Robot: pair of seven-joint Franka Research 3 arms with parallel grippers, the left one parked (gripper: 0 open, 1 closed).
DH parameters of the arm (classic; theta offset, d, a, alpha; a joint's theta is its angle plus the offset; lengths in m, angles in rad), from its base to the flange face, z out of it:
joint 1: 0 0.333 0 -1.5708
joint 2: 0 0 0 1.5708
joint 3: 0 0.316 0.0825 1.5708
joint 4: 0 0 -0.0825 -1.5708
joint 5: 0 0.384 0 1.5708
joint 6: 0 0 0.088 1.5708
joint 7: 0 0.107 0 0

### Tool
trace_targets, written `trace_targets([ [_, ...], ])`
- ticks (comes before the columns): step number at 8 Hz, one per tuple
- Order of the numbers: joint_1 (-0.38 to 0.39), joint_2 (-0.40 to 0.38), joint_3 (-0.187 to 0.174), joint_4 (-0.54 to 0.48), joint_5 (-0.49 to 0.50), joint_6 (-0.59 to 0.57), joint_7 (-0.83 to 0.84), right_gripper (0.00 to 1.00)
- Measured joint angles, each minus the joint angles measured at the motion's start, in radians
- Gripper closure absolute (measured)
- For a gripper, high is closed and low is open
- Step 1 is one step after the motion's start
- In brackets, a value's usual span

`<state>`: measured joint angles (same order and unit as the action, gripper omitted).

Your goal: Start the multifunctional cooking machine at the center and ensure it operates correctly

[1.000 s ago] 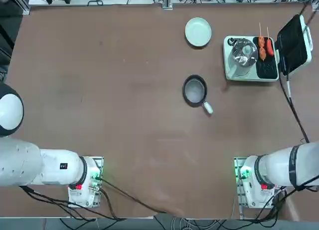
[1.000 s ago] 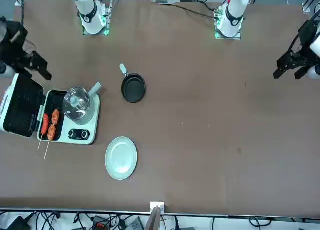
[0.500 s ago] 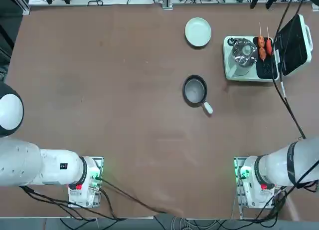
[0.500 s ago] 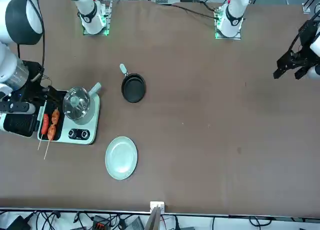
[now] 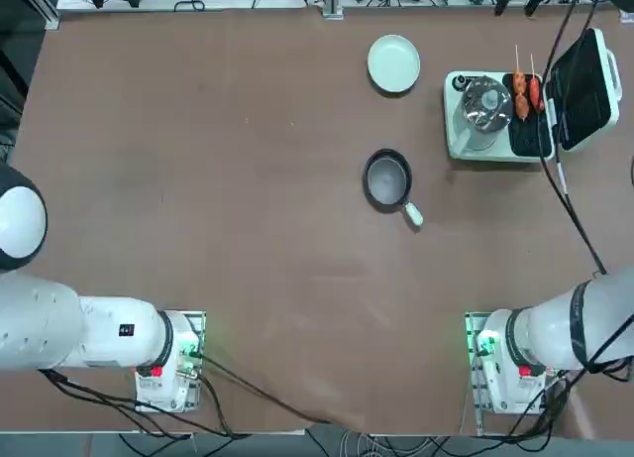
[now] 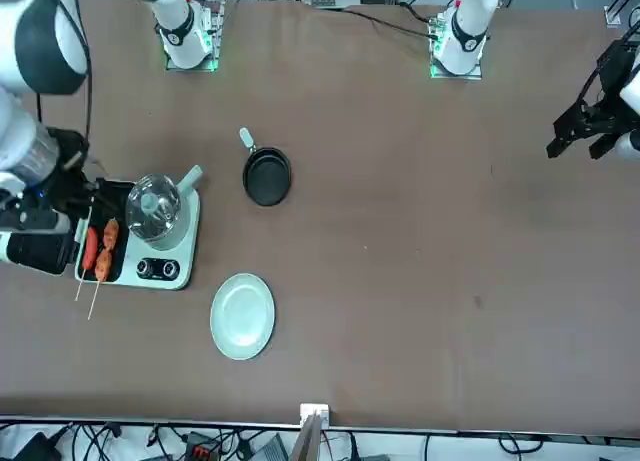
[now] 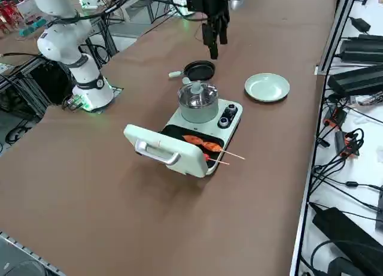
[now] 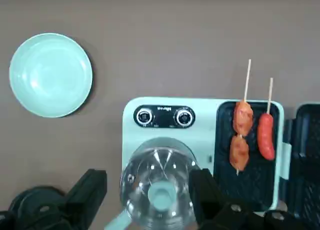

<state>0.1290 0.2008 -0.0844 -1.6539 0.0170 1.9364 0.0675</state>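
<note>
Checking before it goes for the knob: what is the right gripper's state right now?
Right gripper: open, holding nothing, above the steel pot of the multifunctional cooking machine.

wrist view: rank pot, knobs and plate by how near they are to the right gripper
From the right gripper, open above the machine:
1. Pot, between the fingers.
2. Knobs, on the machine's panel.
3. Plate, on the table beside the machine.
</note>
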Motion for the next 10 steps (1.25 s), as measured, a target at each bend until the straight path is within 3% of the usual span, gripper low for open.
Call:
trace_targets([
  [4,0.018,0.169,0.003,-0.014,0.001,0.188,0.001,0.03],
  [7,0.03,0.251,0.004,-0.084,0.001,0.393,0.013,0.06],
  [10,0.031,0.31,0.004,-0.1,0.06,0.437,0.032,0.13],
])
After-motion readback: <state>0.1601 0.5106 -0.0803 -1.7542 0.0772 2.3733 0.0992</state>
